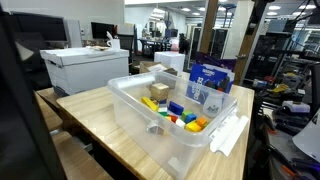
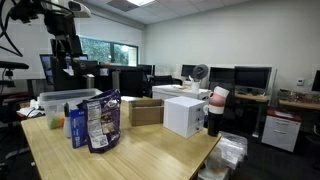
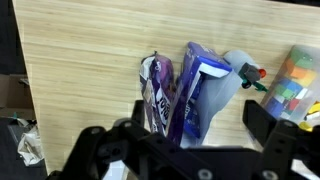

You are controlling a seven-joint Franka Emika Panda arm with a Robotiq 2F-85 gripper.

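Blue bags (image 3: 200, 95) beside clear bin (image 3: 290, 85), under spread pincer (image 3: 192, 118).

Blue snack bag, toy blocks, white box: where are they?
Blue snack bag (image 3: 200, 92), wrist view, middle of its front.
Toy blocks (image 1: 176, 112), exterior view, middle of the pile.
White box (image 1: 85, 68), exterior view, its front side.

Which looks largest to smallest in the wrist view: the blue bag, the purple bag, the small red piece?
1. blue bag
2. purple bag, narrower, though not by much
3. small red piece, clearly smallest

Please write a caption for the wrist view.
Open gripper above a purple bag and a blue bag beside toy blocks.
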